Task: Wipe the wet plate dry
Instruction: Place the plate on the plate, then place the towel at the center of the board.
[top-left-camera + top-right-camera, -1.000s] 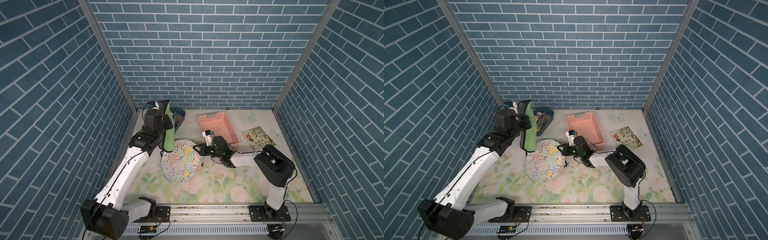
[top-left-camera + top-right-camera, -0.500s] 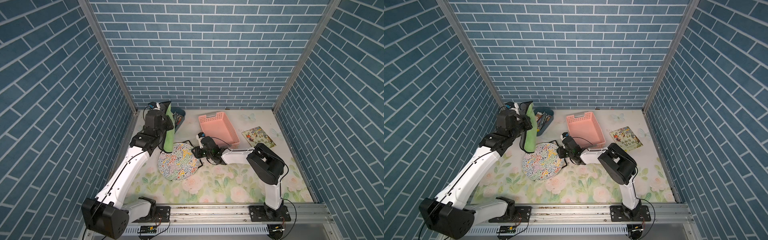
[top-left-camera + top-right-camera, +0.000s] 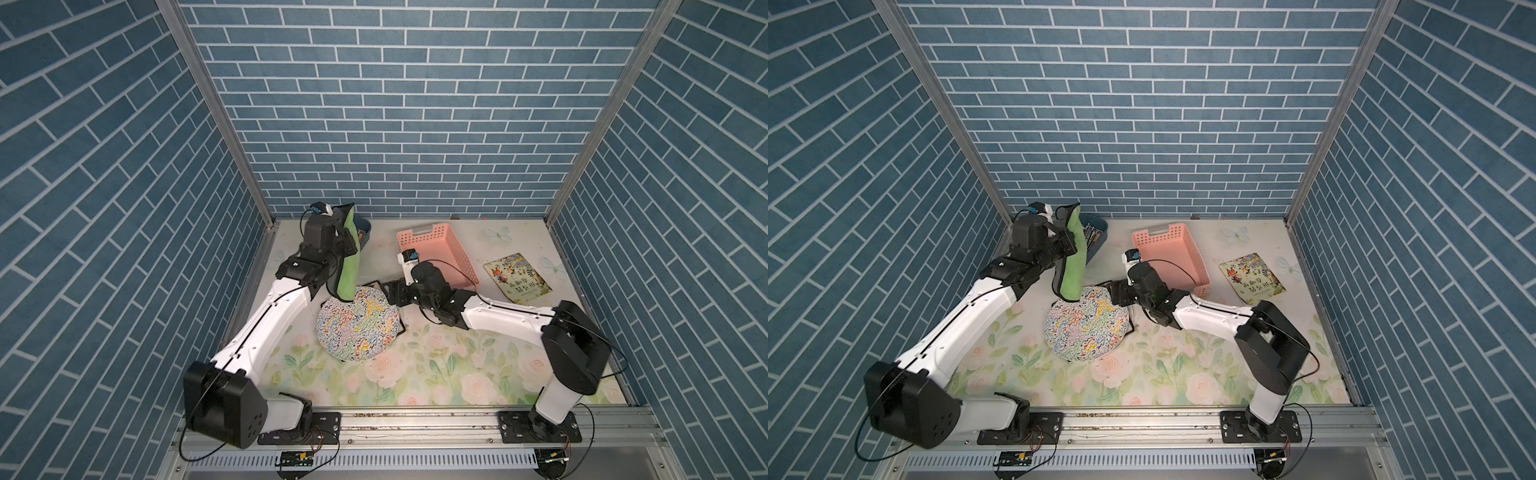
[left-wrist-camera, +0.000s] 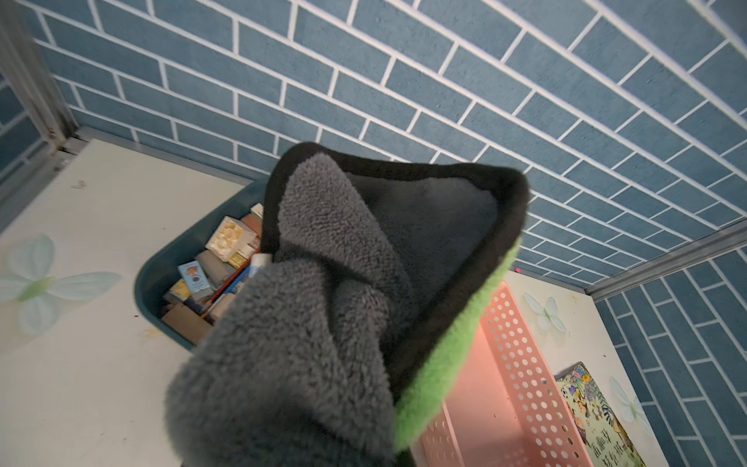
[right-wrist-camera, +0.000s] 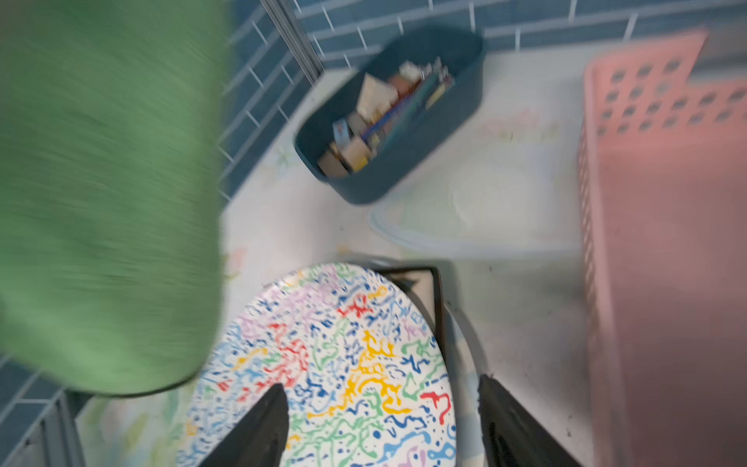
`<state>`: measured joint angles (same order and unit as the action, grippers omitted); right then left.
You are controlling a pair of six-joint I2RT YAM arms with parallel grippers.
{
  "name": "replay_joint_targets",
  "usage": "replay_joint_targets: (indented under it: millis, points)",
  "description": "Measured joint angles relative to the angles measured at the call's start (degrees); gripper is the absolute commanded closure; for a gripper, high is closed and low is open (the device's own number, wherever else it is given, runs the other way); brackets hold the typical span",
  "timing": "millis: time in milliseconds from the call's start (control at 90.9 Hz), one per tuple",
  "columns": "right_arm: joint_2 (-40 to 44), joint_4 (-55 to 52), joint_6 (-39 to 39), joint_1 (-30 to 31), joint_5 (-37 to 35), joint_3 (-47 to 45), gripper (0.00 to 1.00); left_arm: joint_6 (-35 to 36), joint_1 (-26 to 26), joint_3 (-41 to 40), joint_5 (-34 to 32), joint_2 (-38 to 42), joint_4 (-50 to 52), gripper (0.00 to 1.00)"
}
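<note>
The plate point(image 3: 357, 324) lies on a black-edged frame on the floral tabletop point(image 3: 436, 374), left of centre, between the two arms; its squiggle pattern faces up in both top views. The left gripper point(image 3: 344, 246) is pressed together on the cloth point(image 3: 348, 266), which hangs down from it, green side outward and grey side toward the wrist camera point(image 4: 323, 323). The cloth's lower end overlaps the plate's far rim in both top views; whether it touches the plate cannot be told. The right gripper point(image 5: 382, 384) is raised at the plate's right edge with its jaws spread: one finger point(image 5: 262, 424) shows over the patterned face, the other just outside the rim. No clamping is visible. The wrist view is blurred. Behind the plate stand a blue bin point(image 3: 366, 229) of small items and a pink basket point(image 3: 436, 253); a book point(image 3: 517, 278) lies well apart, toward the right wall.
</note>
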<state>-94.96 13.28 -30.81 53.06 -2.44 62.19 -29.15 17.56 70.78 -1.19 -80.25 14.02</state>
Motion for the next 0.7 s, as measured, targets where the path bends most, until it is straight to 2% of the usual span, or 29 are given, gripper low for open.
replay_joint_targets:
  millis: [33,132,231,308,374,484,583,704]
  points:
    - [2.8,0.9,-0.2,-0.3,-0.5,-0.8,0.23,0.0,0.7,1.9,0.2,-3.2,-0.1,0.98]
    - [8.9,2.8,-0.8,-2.4,-1.7,-3.1,0.23,0.6,2.6,10.4,1.3,-14.1,-0.3,0.70]
    - [12.2,3.5,-1.6,-5.8,-2.7,-5.9,0.23,1.0,3.7,20.7,1.3,-24.7,0.7,0.27]
    - [13.7,2.6,-2.0,-8.3,-3.2,-7.9,0.22,1.6,3.9,28.6,1.0,-31.9,3.3,0.02]
    - [15.3,1.1,-2.2,-10.3,-3.7,-9.2,0.21,1.9,4.0,30.7,0.3,-34.8,4.2,0.00]
    - [19.7,-0.1,-2.3,-13.0,-4.0,-11.9,0.19,1.9,4.2,27.9,-1.8,-33.6,6.4,0.00]
    - [24.2,-0.9,-2.3,-15.8,-4.1,-13.7,0.18,1.9,4.5,24.6,-3.7,-29.2,7.5,0.00]
    - [27.8,-1.9,-2.0,-20.0,-4.5,-15.4,0.15,2.2,4.5,20.3,-5.7,-20.0,6.6,0.00]
